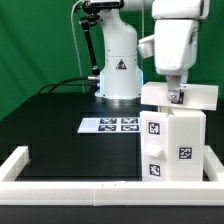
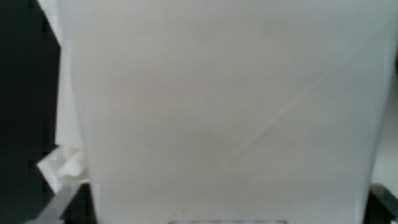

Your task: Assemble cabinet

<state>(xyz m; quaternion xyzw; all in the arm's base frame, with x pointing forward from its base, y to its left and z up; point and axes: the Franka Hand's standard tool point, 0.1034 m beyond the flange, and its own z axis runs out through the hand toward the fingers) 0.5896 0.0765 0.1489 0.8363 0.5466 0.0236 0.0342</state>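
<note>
A white matte boxy cabinet shell [image 1: 172, 143] with black-and-white tags is stood upright on the black counter [image 1: 60, 125], against the white rail [image 1: 70, 186], at the exterior view's right. A flat white panel [image 1: 180, 96] is laid across its top beneath the hand [image 1: 176, 95], which is shut on it. The panel-fitting step seems in hand; squaring the panel flush is called for next.

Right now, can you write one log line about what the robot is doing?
gripper: at top of cabinet | open or shut: shut on the top panel | cabinet: upright by rail | marker board: flat on table

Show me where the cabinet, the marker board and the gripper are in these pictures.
cabinet [image 1: 172, 140]: exterior view, on its tagged front face.
marker board [image 1: 110, 125]: exterior view, on the flat sheet among its tags.
gripper [image 1: 176, 96]: exterior view, at the fingertips over the cabinet's top piece.
</note>
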